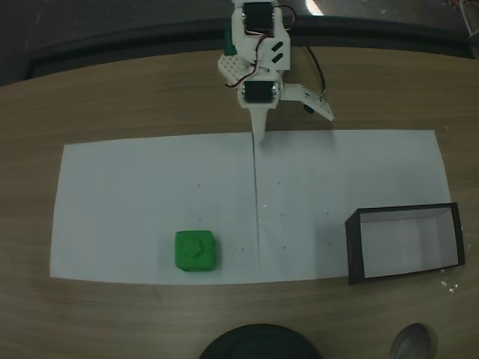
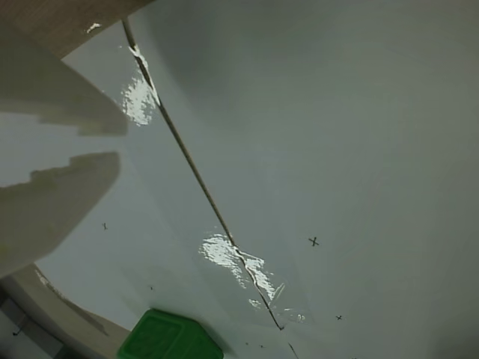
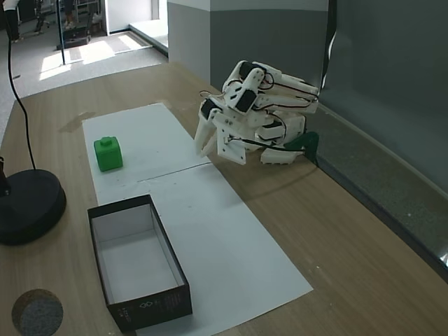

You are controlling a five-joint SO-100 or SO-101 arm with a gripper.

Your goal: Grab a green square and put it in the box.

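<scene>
item: green square (image 1: 195, 250). small bright green plastic cube, rounded edges, round embossed mark on its top face; stood on white paper (image 1: 150, 194), left of the seam (image 1: 255, 202) in a fixed view, well apart from pincer and box. its plain side showed at the bottom edge of the wrist view (image 2: 168, 338).

item: box (image 1: 404, 242). low rectangular tray, thin black walls, white floor; nothing lay in it. sat on the paper's right end in a fixed view, well apart from the cube. a faint printed mark showed on its near end wall in a fixed view (image 3: 140, 273).

item: pincer (image 1: 259, 129). white plastic, pointed fingers, hung over the far edge of the paper near the seam, gripping nothing; fingers (image 2: 60, 194) stood slightly parted, a narrow gap between them in the wrist view. arm (image 3: 255, 112) folded low, white shells, black servos, thin wires.

item: table (image 1: 112, 97). wood grain, brown, matt.

item: paper. two glossy white sheets joined at a seam, small cross marks, glare patches.

item: black round base (image 3: 28, 203), on the table beside the box.
</scene>
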